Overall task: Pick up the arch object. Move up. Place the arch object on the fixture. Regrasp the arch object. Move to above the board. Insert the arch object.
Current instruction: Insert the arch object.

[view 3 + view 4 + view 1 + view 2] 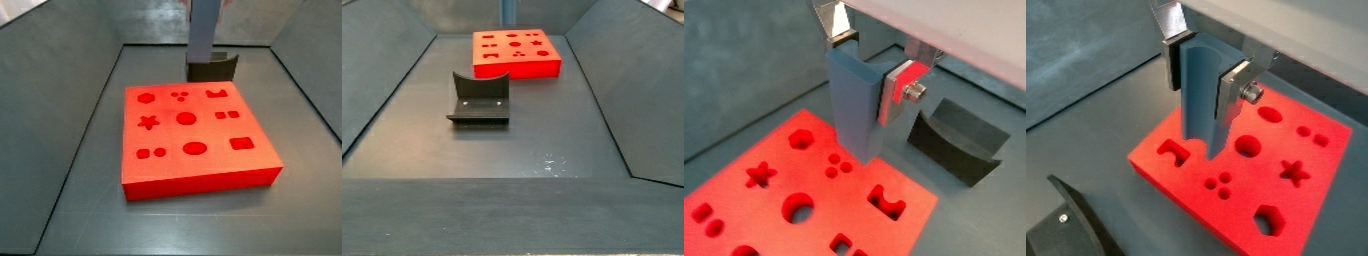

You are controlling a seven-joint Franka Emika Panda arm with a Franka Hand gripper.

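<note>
Gripper (871, 62) at top centre of both wrist views, clamped on the arch object (854, 105), held upright for insertion. Hanging above the red board (811, 205), probably lining up with its arch recess (887, 200). Fixture (478, 98) left standing apart, left of centre in a side view.

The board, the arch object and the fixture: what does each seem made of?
Board: probably matte red plastic, uniform colour. Arch object, in the claw above the board: likely matte blue-grey plastic. Fixture: dark, dull, plastic or coated metal; unclear.
</note>
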